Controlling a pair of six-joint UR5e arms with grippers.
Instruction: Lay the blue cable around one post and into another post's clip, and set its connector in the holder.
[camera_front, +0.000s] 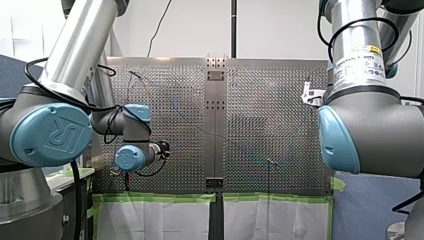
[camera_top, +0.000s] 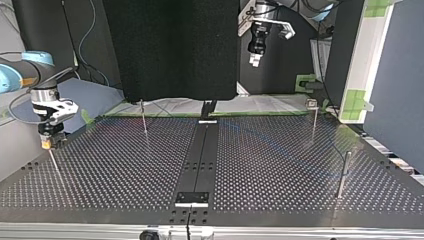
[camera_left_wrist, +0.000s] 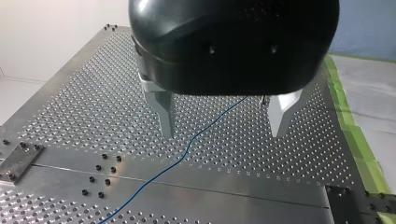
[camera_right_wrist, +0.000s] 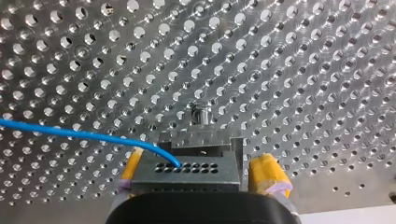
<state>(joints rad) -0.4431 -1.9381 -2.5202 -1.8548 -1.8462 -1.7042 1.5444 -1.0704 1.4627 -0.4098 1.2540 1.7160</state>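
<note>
The thin blue cable (camera_left_wrist: 187, 144) lies loose on the perforated plate and runs under and between my left gripper's (camera_left_wrist: 222, 122) bare metal fingers (camera_left_wrist: 164, 114), which hang open above it. In the top view my left gripper (camera_top: 255, 59) is high over the far edge. The cable's (camera_right_wrist: 84, 135) end enters a grey connector block (camera_right_wrist: 187, 170) with rows of holes. The block sits between the yellow pads (camera_right_wrist: 268, 175) of my right gripper (camera_right_wrist: 196, 173), and a small gap shows at one pad. In the top view my right gripper (camera_top: 49, 142) stands atop a thin post (camera_top: 54, 162) at the left.
More thin posts stand on the plate: one at the far left-centre (camera_top: 144, 117), one with a clip head at the far right (camera_top: 313, 117), one at the near right (camera_top: 342, 175). A dark centre strip (camera_top: 202, 155) divides the plate. Green tape (camera_left_wrist: 362, 140) marks its edge.
</note>
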